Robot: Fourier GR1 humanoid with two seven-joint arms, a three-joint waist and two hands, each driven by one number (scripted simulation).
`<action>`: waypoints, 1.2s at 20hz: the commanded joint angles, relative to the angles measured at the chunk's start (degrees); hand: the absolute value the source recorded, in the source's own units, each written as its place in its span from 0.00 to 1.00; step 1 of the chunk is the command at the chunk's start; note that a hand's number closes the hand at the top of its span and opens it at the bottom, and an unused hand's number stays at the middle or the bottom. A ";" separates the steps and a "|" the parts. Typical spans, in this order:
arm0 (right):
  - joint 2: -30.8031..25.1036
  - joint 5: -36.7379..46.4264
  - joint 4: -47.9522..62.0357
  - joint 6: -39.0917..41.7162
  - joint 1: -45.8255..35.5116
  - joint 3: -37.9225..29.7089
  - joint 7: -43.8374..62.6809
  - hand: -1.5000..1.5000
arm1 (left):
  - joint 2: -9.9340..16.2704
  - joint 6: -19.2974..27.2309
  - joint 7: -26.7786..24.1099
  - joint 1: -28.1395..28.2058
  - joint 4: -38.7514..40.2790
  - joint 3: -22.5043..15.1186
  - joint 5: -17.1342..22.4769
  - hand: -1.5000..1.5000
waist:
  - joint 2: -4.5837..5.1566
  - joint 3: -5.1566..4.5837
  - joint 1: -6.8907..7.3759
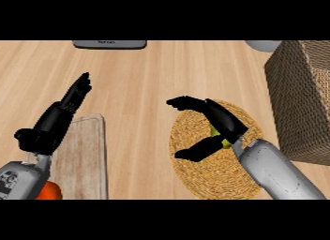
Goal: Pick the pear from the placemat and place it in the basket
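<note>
Left hand (pixel 54 124) resting open at left, fingers straight, over wooden cutting board (pixel 81 154); orange object (pixel 50 190) peeking at bottom edge beside left forearm. Centre: round woven placemat (pixel 206 176) on counter (pixel 147 75), pear (pixel 220 136) on it, only a yellow-green sliver showing under right hand (pixel 220 124). Right fingers (pixel 185 102) and thumb spread apart, arched around pear, not yet clamped on it. Looks like grasp step: lower, centre palm over pear, curl fingers evenly before lifting, avoid dragging mat. Right: wicker basket (pixel 310 93) near placemat; lift clear of rim before release.
</note>
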 commanded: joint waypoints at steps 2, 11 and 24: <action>-4.41 9.92 0.87 -3.06 -11.36 0.15 12.08 0.00 | 0.29 -1.80 -1.28 0.35 1.12 0.98 0.79 0.50 | -0.35 -0.15 -0.60; -16.39 6.41 6.37 27.87 -30.75 1.97 26.22 0.00 | 0.01 -1.53 -1.77 2.47 -0.36 0.32 -0.54 0.50 | -0.28 -0.22 0.88; -17.64 -4.56 18.65 52.86 -37.14 -8.04 31.26 0.00 | -0.48 -4.68 1.95 0.11 -1.22 4.73 0.45 0.50 | -0.05 0.02 -0.81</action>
